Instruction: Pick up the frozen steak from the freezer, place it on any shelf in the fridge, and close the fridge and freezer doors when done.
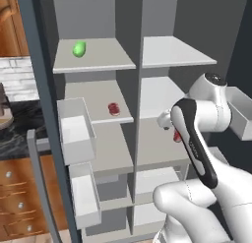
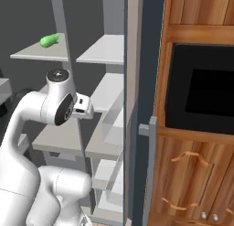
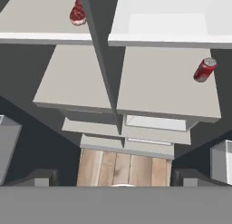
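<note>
Steak (image 1: 114, 109), frozen, flat on a middle freezer shelf (image 1: 98, 97) near the divider, also at the top of the hand view, red can (image 3: 205, 69) on a fridge shelf (image 3: 167, 87) to the right, green item (image 1: 79, 48) on the upper left shelf, both doors open, gripper state cannot be told.

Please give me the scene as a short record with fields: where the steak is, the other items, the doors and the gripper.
steak: on a middle freezer shelf, untouched
green item: on the top freezer shelf
red can: on a fridge shelf
doors: both open
gripper: in front of the open shelves, holding nothing; open or shut cannot be told
</note>
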